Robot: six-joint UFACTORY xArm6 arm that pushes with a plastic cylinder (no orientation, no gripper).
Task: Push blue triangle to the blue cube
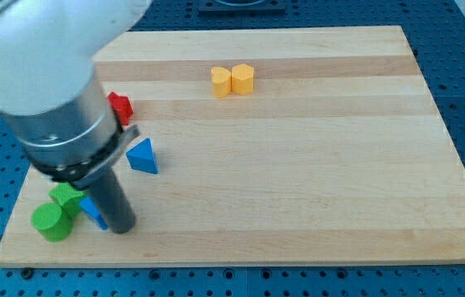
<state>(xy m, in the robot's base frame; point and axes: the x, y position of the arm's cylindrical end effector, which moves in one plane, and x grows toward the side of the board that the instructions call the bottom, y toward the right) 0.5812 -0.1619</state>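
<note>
The blue triangle [143,156] lies on the wooden board [298,165] at the view's left. The blue cube [92,212] sits lower left, mostly hidden behind my rod, only a blue corner showing. My tip [120,227] rests on the board just right of the blue cube and below-left of the blue triangle, a short gap from the triangle.
A red block [120,106] sits above the triangle, partly behind the arm. A green cylinder [49,222] and a green block [68,198] sit by the blue cube near the board's lower left corner. Two yellow blocks [232,80] sit at the top centre.
</note>
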